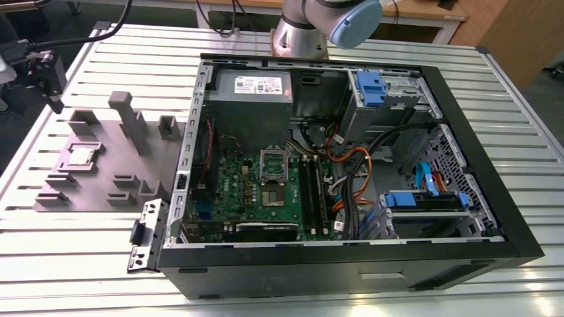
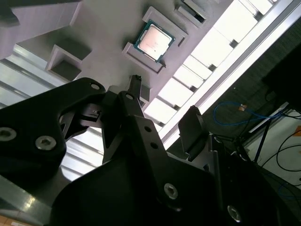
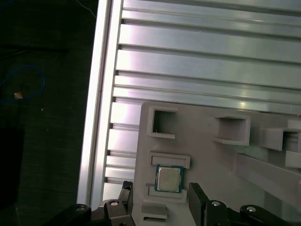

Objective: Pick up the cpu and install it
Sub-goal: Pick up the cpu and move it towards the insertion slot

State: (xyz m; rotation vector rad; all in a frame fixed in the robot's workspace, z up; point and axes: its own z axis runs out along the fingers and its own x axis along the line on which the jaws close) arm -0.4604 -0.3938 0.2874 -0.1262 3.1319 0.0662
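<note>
While cpu (image 3: 169, 179) sits in grey tray (image 3: 207, 160) pocket, pincer (image 3: 160, 188) hovers open, seemingly not touching.

A silver aluminium table (image 1: 511, 112), ribbed with long parallel slots, carries a flat grey plastic tray with square pockets and upright posts (image 1: 88, 188) toward the exterior view's left. Just beside the tray, to the right, an open black computer tower case (image 1: 352, 274) lies on its side. A small black-and-silver bracket-like piece (image 1: 145, 234) sits at the case's near corner, possibly attached to it rather than loose.
</note>
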